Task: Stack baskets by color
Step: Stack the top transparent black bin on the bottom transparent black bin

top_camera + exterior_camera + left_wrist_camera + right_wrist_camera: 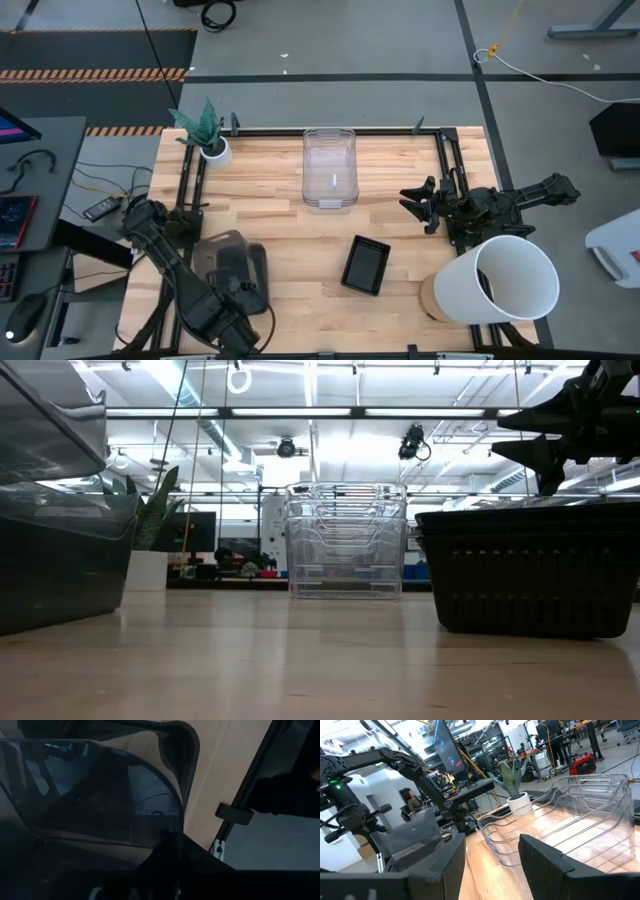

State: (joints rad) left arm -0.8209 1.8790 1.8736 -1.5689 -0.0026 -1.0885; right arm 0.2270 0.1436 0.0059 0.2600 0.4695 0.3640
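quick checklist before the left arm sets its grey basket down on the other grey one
1. Left claw shut on the smoky grey basket: ok, its rim is pinched in the left wrist view.
2. Held basket lined up over the second grey basket: cannot tell, the two overlap seen from above but the corners are hidden by the arm.
3. Right claw out of the way: ok, open and empty at the table's right side.
4. Clear baskets already nested: ok, stacked at the far edge.
5. Black mesh basket clear of the drop spot: ok, apart, to the right.
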